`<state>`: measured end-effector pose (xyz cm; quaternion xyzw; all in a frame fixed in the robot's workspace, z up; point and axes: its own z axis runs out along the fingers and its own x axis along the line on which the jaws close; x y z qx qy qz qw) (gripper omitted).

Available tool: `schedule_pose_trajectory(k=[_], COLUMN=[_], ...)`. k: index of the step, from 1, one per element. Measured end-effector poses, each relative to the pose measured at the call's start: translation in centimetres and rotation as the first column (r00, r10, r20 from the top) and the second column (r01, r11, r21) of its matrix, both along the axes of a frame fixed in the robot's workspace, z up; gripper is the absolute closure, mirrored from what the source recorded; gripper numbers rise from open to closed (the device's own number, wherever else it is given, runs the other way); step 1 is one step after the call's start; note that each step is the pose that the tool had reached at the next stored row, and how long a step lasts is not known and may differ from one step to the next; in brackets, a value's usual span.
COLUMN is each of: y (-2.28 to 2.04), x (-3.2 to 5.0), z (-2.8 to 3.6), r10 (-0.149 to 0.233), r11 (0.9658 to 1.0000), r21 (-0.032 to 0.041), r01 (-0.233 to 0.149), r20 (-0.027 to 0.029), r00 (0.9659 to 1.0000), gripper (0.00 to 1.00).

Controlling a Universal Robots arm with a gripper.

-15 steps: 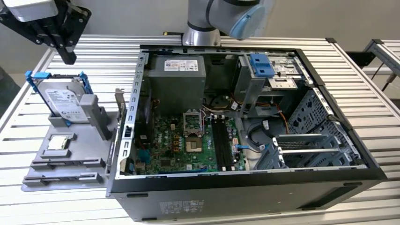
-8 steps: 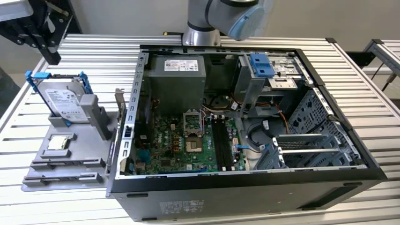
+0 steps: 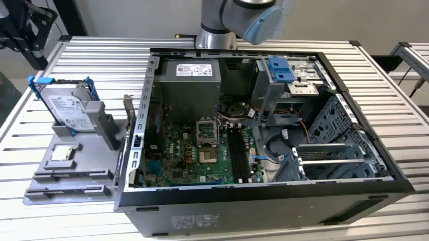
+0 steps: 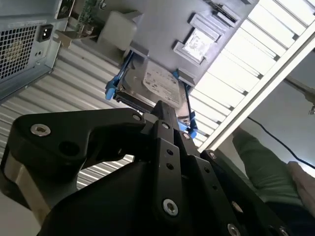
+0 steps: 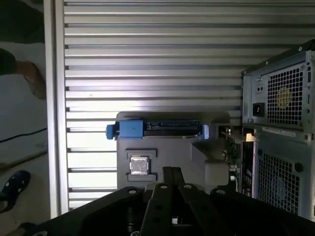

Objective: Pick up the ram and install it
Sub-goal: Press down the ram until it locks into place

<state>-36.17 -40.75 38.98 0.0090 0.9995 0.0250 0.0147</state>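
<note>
The step in hand looks like the reach for the ram (image 3: 67,191), which I take to be the thin sticks standing in the grooves of the tray (image 3: 94,161) just beside the case (image 3: 268,216), at the end away from the case's power supply. Done well, it means coming straight down, clear of the drive (image 3: 67,108), with the jaws spread across a stick's thin faces at mid-length. The arm (image 3: 224,20) rises beyond the case's power-supply end, wrist high and aimed at the tray, and the gripper (image 5: 171,171) has its jaws closed together on nothing.
</note>
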Motion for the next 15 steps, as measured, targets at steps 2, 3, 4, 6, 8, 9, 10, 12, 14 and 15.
schedule_pose_trajectory(k=[2,3,4,6,8,9,10,12,14,15], y=[0.00,0.00,-0.01,-0.14,-0.36,-0.48,-0.62,-0.96,-1.45,-1.71], x=[-0.02,-0.02,-0.03,0.01,0.18,0.26,0.34,0.41,0.41,0.42], z=[0.00,0.00,0.00,0.00,0.00,0.00,0.00,0.00,0.00,0.00], r10=[0.000,0.001,0.001,0.001,0.002,0.003,0.004,0.006,0.007,0.008], r11=[1.0000,1.0000,1.0000,1.0000,1.0000,1.0000,1.0000,1.0000,1.0000,1.0000], r21=[0.0000,0.0001,0.0000,0.0000,0.0000,0.0001,0.0001,0.0000,0.0001,0.0001], r01=[0.000,-0.001,-0.001,-0.001,-0.002,-0.003,-0.004,-0.006,-0.007,-0.008], r20=[0.0000,0.0000,-0.0001,-0.0002,-0.0002,-0.0002,-0.0001,-0.0002,-0.0001,-0.0002], r00=[1.0000,1.0000,1.0000,1.0000,1.0000,1.0000,1.0000,1.0000,1.0000,1.0000], gripper=[1.00,1.00,1.00,1.00,1.00,1.00,1.00,1.00,1.00,1.00])
